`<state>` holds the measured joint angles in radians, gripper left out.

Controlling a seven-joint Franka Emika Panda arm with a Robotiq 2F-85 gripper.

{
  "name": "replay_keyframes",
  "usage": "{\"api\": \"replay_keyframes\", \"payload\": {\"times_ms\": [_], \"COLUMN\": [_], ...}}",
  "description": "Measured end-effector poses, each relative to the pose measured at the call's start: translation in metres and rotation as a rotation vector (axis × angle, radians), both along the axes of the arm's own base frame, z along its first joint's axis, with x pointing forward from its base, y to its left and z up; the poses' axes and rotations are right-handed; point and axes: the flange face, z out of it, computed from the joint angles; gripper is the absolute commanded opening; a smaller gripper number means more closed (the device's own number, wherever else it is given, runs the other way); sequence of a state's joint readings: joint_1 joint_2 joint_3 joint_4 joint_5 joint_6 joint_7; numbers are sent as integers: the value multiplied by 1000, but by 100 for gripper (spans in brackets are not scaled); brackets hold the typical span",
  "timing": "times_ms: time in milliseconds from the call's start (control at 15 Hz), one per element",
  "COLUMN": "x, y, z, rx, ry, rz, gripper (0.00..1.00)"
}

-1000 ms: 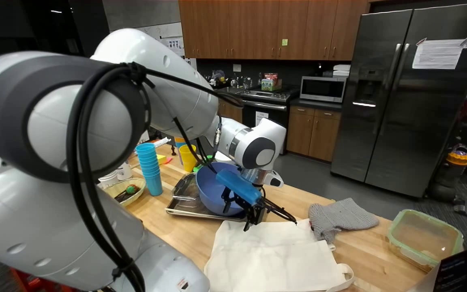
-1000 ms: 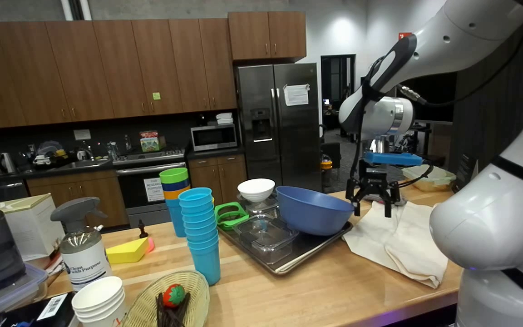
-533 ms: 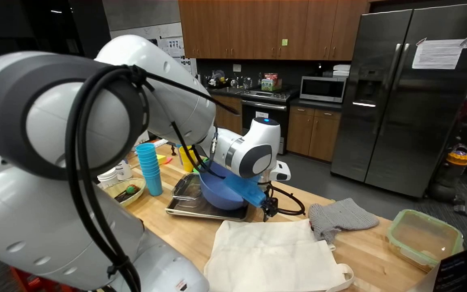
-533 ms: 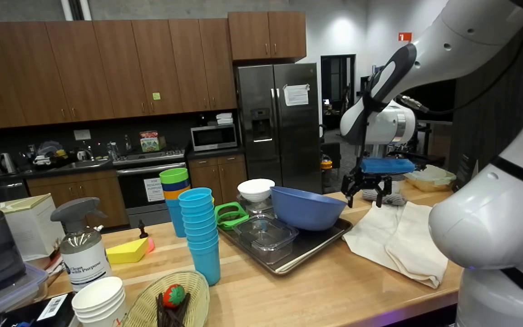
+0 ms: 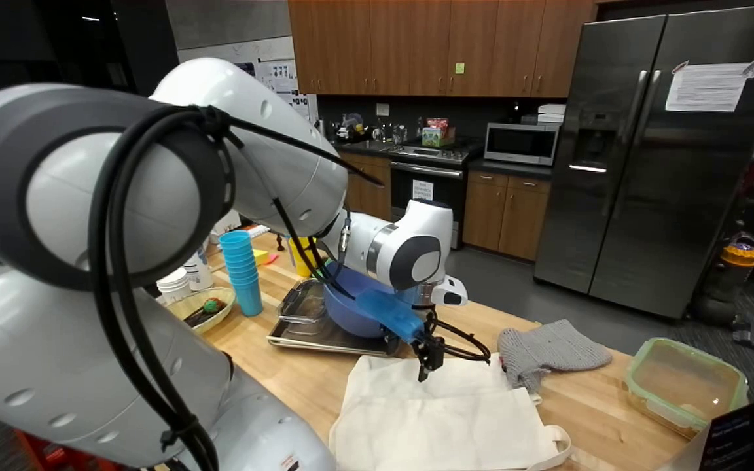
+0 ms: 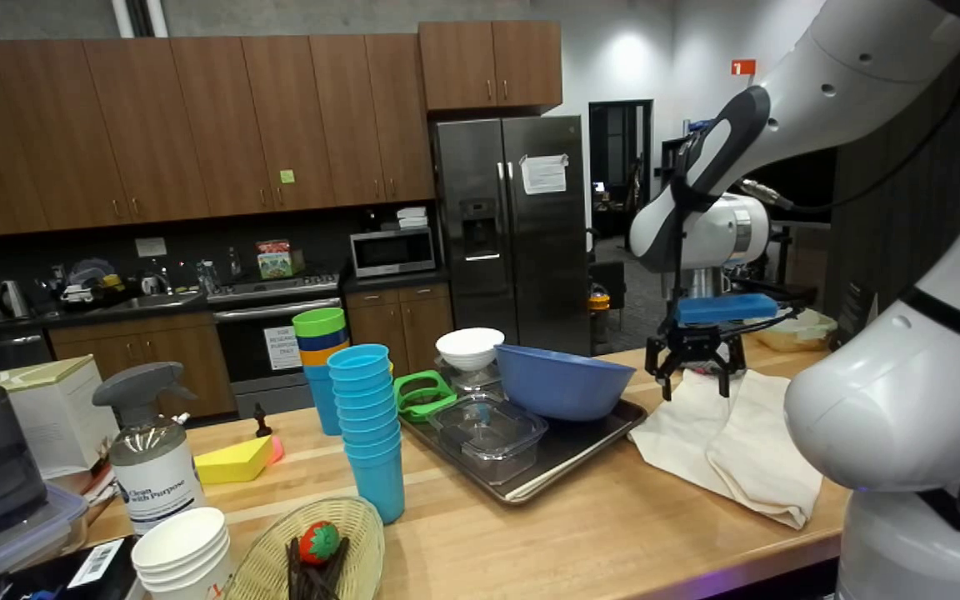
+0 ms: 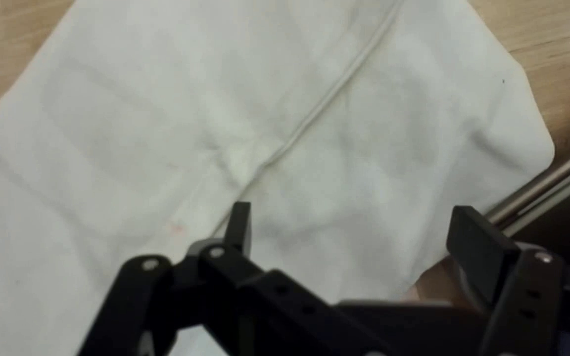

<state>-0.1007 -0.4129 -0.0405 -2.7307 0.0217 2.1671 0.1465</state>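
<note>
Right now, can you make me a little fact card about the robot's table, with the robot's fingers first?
Fingers: spread apart, holding nothing, over the cream cloth
Cloth: wrinkled, lying on the wooden table
Near the cloth: a gray knitted thing and a tray
On the tray: a blue bowl and a clear box, among other things
Blue cups: in a tall stack
Basket: has a red strawberry in it
</note>
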Motion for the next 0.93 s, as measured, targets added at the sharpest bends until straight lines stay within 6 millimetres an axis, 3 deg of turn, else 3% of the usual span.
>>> {"api": "replay_keyframes", "payload": {"times_ms": [933], "x": [2], "y": [11], "z": [9], "rx": [3], "ry": [67], "rz": [-65], "gripper": [100]}}
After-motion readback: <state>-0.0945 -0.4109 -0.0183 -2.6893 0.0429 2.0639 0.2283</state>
